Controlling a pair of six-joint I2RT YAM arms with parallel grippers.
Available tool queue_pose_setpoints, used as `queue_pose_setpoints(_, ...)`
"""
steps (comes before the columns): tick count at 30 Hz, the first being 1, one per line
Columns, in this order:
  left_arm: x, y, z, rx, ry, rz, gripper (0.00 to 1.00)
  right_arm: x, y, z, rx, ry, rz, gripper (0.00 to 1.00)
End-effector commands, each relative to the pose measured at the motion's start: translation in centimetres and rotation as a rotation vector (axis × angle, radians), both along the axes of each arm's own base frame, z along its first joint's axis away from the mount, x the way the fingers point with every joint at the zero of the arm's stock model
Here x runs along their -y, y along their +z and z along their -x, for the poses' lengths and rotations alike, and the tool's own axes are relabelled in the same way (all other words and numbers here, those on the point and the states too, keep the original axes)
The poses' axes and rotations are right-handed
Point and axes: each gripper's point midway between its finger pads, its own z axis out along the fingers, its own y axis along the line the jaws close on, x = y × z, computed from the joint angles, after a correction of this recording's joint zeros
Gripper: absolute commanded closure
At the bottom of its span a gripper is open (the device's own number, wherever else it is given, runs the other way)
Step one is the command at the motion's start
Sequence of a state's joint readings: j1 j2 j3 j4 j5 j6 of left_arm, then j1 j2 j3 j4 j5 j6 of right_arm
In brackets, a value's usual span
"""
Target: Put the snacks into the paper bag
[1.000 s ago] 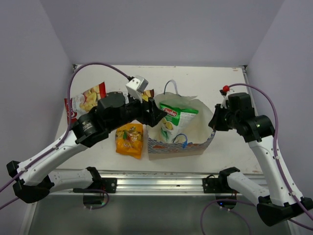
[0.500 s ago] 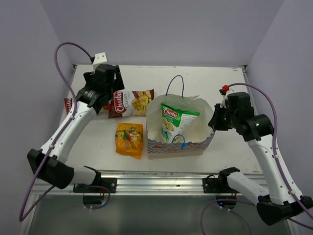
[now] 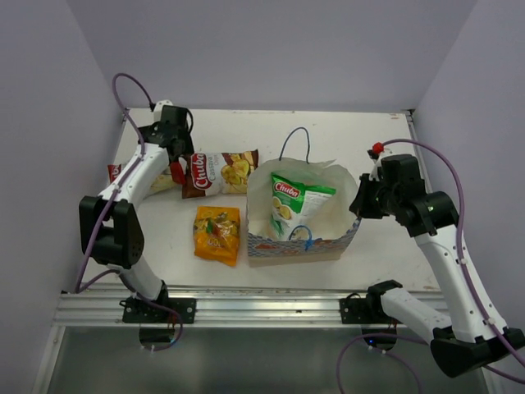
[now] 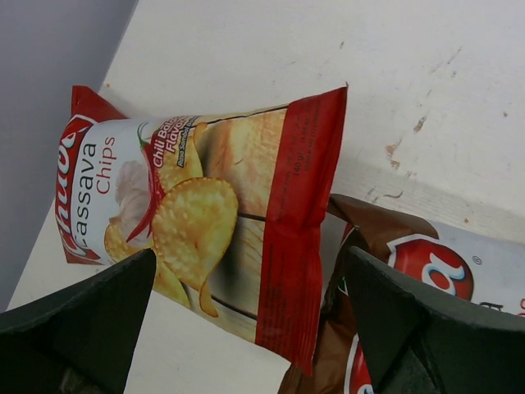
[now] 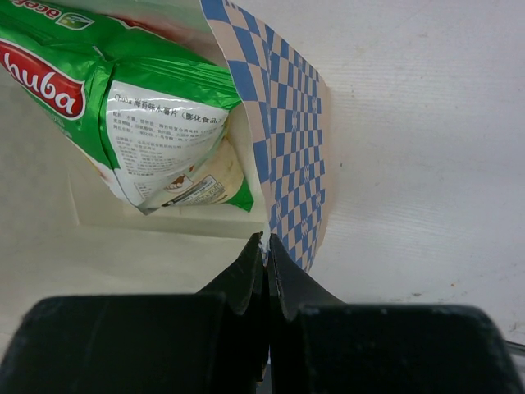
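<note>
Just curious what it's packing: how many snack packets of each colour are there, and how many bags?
green-white Chuba packet: 1, inside the bag
red cassava chips packet: 1
brown-white Chuba packet: 1
orange-yellow packet: 1
paper bag: 1
Total: 4 packets and 1 bag, 5 things.

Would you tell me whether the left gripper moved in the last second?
Yes. The left gripper swung away from the paper bag toward the far-left corner of the table.
</note>
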State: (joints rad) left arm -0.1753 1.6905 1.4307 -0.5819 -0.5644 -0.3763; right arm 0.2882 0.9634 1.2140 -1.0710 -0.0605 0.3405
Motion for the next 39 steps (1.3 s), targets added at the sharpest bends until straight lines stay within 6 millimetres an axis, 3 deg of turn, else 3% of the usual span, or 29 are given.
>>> queue_pose_setpoints(1,-1.3,-1.4,-0.6,-0.006,0.017,-0.013,0.00,0.0,0.2,-1.2,0.037,-0.012,0.011,1.00)
queue_pose_setpoints(5,-1.7,-4.1,-0.2,-0.077,-0.002,0.002,0.00,-0.2,0.3,-1.6,0.033,-0.007,0.009,1.00)
queue_pose_setpoints(10,-1.5,-5.7,-0.9,-0.113,-0.028,0.006,0.01,-0.4,0.5,-1.7,0.041,-0.004,-0.001,1.00)
queue_pose_setpoints(12,-1.6,-6.2,-1.1,-0.127,-0.030,0.009,0.05,-0.4,0.6,-1.7,0.042,-0.004,-0.002,1.00)
queue_pose_setpoints(13,-1.6,-6.5,-1.1,-0.136,-0.032,0.013,0.13,-0.3,0.7,-1.8,0.046,-0.006,-0.002,1.00)
queue_pose_setpoints(15,-1.8,-6.6,-1.1,-0.136,-0.026,0.021,0.60,-0.1,0.6,-1.7,0.044,-0.011,0.007,1.00)
queue_pose_setpoints(16,-2.0,-6.1,-1.0,-0.125,-0.016,0.017,1.00,-0.2,0.6,-1.6,0.040,-0.010,0.007,1.00)
queue_pose_setpoints(18,-2.0,-5.5,-1.1,-0.110,-0.016,0.016,1.00,0.0,0.5,-1.6,0.040,-0.013,0.011,1.00)
queue_pose_setpoints(21,-1.3,-2.6,-1.2,-0.053,-0.043,0.047,1.00,-0.1,0.4,-1.6,0.037,-0.012,0.011,1.00)
queue_pose_setpoints(24,1.2,3.5,-1.4,0.087,-0.151,0.106,1.00,-0.2,0.5,-1.8,0.036,-0.004,0.012,1.00)
queue_pose_setpoints(25,2.4,7.4,-1.0,0.169,-0.212,0.109,1.00,-0.3,0.5,-1.8,0.033,-0.001,0.009,1.00)
queue_pose_setpoints(26,4.6,9.3,-0.5,0.209,-0.274,0.105,1.00,-0.3,0.5,-1.9,0.032,0.001,0.009,1.00)
queue_pose_setpoints(27,5.8,10.9,0.2,0.233,-0.309,0.100,1.00,-0.4,0.5,-1.9,0.031,0.002,0.008,1.00)
queue_pose_setpoints(28,7.8,14.1,1.4,0.299,-0.372,0.126,1.00,-0.4,0.4,-1.9,0.031,0.003,0.007,1.00)
queue_pose_setpoints(29,10.5,15.3,2.5,0.316,-0.445,0.163,1.00,-0.4,0.5,-1.9,0.033,0.006,0.006,1.00)
queue_pose_setpoints(32,14.9,19.7,6.4,0.404,-0.615,0.308,1.00,-0.4,0.5,-1.7,0.031,0.008,0.007,1.00)
queue_pose_setpoints(33,15.6,21.9,8.0,0.460,-0.665,0.345,1.00,-0.4,0.5,-1.6,0.032,0.009,0.005,1.00)
queue_pose_setpoints(34,17.4,23.1,9.5,0.480,-0.754,0.390,1.00,-0.4,0.4,-1.6,0.032,0.009,0.005,1.00)
queue_pose_setpoints(37,20.1,26.9,13.6,0.570,-0.919,0.465,1.00,-0.6,0.2,-1.5,0.024,0.018,-0.001,1.00)
queue_pose_setpoints(39,21.1,28.3,15.4,0.588,-0.989,0.502,1.00,-0.7,0.2,-1.5,0.024,0.021,-0.007,1.00)
